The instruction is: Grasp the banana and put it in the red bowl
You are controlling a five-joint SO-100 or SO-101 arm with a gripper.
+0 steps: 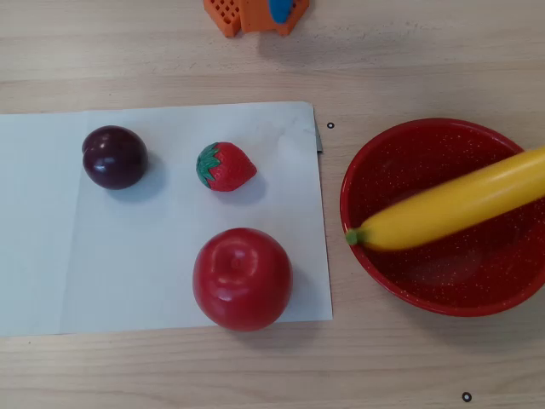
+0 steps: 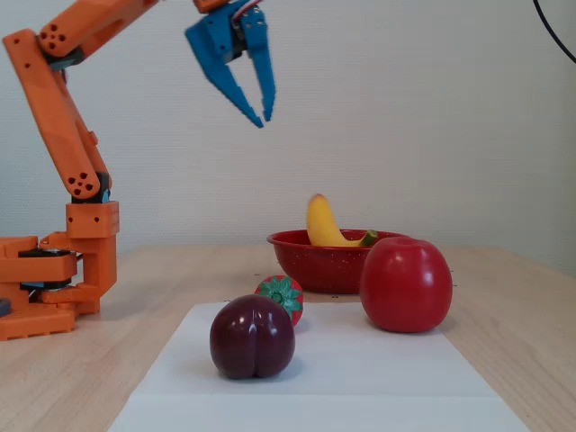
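The banana (image 1: 456, 204) lies inside the red bowl (image 1: 426, 294) at the right of the overhead view, its green stem tip resting on the bowl's left rim and its far end running out of the frame at the right edge. It is longer than the bowl is wide, which is probably why it leans across the rim instead of lying flat. In the fixed view the banana (image 2: 320, 225) rises out of the bowl (image 2: 310, 261) at centre frame. The gripper (image 2: 256, 112) hangs high in the upper left of the fixed view, well apart from the bowl, fingers spread and empty. The placement appears complete. One sheet of white paper (image 1: 51, 256) covers the left of the overhead view and carries three other fruits: one plum (image 1: 114, 157), one strawberry (image 1: 226, 166) and one apple (image 1: 243, 279). Count: one banana, one bowl, one arm.
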